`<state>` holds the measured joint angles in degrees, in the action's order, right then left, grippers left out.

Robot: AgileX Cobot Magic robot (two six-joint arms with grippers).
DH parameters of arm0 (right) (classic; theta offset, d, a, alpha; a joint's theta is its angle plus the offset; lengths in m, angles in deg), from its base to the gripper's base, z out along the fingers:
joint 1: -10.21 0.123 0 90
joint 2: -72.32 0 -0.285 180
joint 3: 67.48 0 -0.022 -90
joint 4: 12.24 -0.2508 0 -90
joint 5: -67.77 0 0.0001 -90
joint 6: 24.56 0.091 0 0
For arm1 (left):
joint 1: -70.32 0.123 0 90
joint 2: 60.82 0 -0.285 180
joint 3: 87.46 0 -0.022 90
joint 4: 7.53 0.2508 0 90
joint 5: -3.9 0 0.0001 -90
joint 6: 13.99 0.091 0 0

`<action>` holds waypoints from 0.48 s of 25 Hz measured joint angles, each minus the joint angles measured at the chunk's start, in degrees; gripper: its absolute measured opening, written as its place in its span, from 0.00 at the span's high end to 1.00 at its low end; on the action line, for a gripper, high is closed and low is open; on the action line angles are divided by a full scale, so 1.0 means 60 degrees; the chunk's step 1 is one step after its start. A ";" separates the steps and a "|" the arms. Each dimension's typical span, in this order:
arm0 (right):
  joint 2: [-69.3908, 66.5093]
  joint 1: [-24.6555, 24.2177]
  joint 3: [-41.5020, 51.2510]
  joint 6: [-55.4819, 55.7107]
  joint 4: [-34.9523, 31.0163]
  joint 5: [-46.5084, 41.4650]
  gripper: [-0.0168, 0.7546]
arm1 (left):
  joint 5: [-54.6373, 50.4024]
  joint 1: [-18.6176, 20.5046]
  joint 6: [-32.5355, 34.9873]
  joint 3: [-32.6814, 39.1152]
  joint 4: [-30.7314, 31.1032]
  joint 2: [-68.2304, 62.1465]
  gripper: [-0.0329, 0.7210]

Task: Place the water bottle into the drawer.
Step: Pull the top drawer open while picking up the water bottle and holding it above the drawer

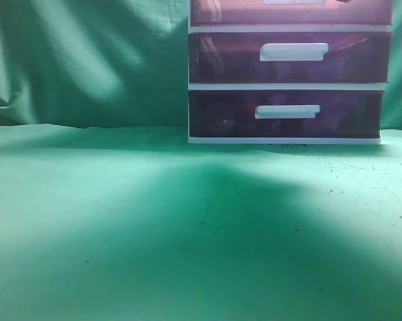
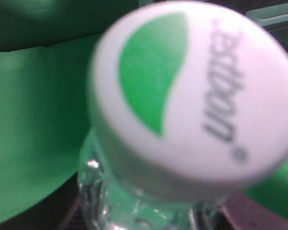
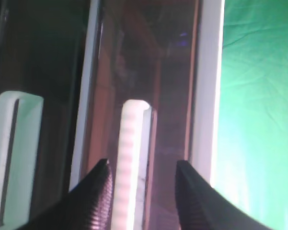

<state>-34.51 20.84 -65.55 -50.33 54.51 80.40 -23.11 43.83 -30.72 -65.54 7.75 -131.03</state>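
1. Exterior view: the drawer [image 1: 291,12] sits top right, barely in frame. No arms visible.
2. Left wrist: the bottle [image 2: 191,103] fills the view, cap toward my camera. Can't tell what my left fingers are doing.
3. Right wrist: my right gripper [image 3: 143,184] is spread open, straddling a handle [image 3: 131,163] that runs lengthwise between the fingers.

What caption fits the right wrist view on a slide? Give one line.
Open right gripper straddling a white bar handle on a dark purple drawer front, green cloth alongside.

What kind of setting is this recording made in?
Likely a staged lab tabletop, not a home: green cloth covers table and backdrop, with only a plastic drawer unit and a water bottle.
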 joint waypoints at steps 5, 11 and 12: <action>-0.0592 0.0000 -0.0317 0.0000 -0.0017 -0.0020 0.61 | -0.0014 0.0000 0.0000 0.0000 0.0000 0.0000 0.56; -0.1094 0.0000 -0.0846 0.0000 -0.0035 -0.0180 0.61 | -0.0093 0.0000 0.0000 0.0000 0.0000 0.0000 0.56; -0.1153 0.0000 -0.0923 0.0000 -0.0053 -0.0199 0.61 | -0.0115 0.0000 0.0000 0.0000 0.0000 0.0000 0.56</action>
<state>-41.43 20.84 -71.09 -50.33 54.19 79.21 -23.81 43.83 -30.72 -65.54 7.75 -131.03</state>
